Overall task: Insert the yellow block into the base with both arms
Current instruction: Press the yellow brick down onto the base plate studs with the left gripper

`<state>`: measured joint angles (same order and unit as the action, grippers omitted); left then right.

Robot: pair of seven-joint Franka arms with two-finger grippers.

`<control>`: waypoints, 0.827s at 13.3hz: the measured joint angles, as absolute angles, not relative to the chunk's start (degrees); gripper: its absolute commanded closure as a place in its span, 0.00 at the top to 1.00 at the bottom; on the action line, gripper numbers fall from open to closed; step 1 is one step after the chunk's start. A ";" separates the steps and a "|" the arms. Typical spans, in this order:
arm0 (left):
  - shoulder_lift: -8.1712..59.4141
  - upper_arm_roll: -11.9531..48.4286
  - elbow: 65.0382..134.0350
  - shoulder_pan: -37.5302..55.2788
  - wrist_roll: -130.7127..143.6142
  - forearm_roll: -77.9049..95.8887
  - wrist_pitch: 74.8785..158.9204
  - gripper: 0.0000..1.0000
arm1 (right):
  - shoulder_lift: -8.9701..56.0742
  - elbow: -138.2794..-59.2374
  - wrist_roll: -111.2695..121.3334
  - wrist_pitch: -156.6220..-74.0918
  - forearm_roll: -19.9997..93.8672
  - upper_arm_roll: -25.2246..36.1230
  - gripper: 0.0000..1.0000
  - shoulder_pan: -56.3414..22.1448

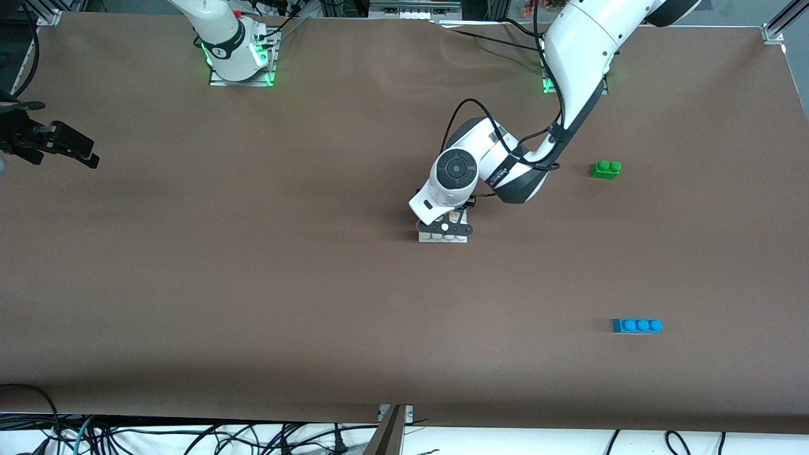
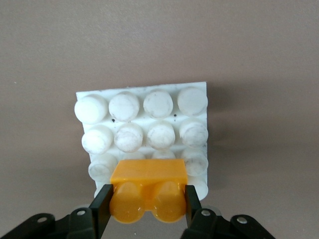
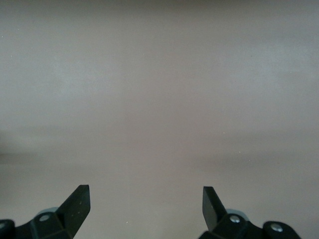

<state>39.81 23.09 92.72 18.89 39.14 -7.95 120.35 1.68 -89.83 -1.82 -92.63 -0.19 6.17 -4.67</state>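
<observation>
Now left gripper (image 2: pixel 148 204) pinches yellow block (image 2: pixel 148 191) endwise over base (image 2: pixel 149 119); right gripper (image 3: pixel 146 204) spread.

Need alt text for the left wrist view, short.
The left pincer is shut on a yellow block, holding it over the edge row of a white studded base. The base lies on a brown table.

Yellow block (image 2: pixel 148 191) glossy smooth plastic; base (image 2: pixel 144 127) scuffed, smudged white plastic; table (image 1: pixel 253 284) covering matt, probably paper.
</observation>
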 measured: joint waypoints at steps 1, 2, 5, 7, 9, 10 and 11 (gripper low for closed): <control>39.96 22.94 92.68 18.89 39.14 -8.03 120.44 0.32 | 1.72 -89.83 -1.82 -92.67 -0.19 6.12 1.00 -4.68; 40.13 22.84 92.64 18.89 39.14 -8.05 120.60 0.32 | 1.74 -89.83 -1.82 -92.71 -0.19 6.09 1.00 -4.68; 41.18 22.80 92.64 18.91 39.80 -8.12 121.60 0.32 | 1.75 -89.83 -1.49 -92.72 -0.19 6.07 1.00 -4.68; 41.54 22.76 92.63 18.92 40.17 -8.15 121.93 0.80 | 1.76 -89.83 -1.34 -92.73 -0.19 6.06 1.00 -4.68; 41.58 22.73 92.62 18.91 40.17 -8.15 121.93 1.00 | 1.76 -89.83 -1.31 -92.74 -0.19 6.02 1.00 -4.70; 41.58 22.64 92.59 18.87 40.17 -8.15 121.88 1.00 | 1.76 -89.83 -1.31 -92.74 -0.19 6.02 1.00 -4.70; 41.56 22.60 92.37 18.76 40.17 -8.15 121.34 1.00 | 1.76 -89.83 -1.31 -92.74 -0.19 6.02 1.00 -4.70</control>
